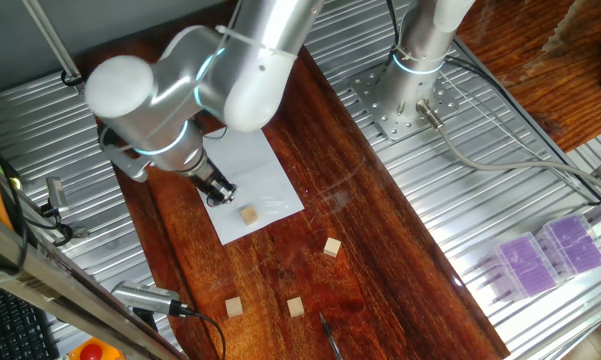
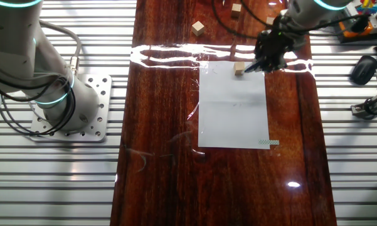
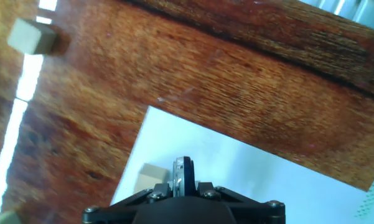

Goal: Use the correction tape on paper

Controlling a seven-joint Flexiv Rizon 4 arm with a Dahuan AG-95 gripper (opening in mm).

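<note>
The white paper (image 1: 265, 175) lies flat on the dark wooden board; it also shows in the other fixed view (image 2: 232, 107) and the hand view (image 3: 249, 180). My gripper (image 1: 220, 190) is low over the paper's edge, also seen in the other fixed view (image 2: 266, 56). It is nearly shut and holds no correction tape; its own fingers show as a thin dark and pale shape. The gripper's fingertips point down at the paper next to a tan wooden cube (image 3: 150, 177). Whether they touch the paper I cannot tell.
A wooden cube (image 1: 248, 215) sits on the paper by the gripper; three more cubes (image 1: 331, 247) lie on the board nearby. A dark pen (image 1: 330, 335) lies at the board's near end. Purple boxes (image 1: 545, 255) stand at right. A second arm's base (image 1: 400, 95) is bolted beside the board.
</note>
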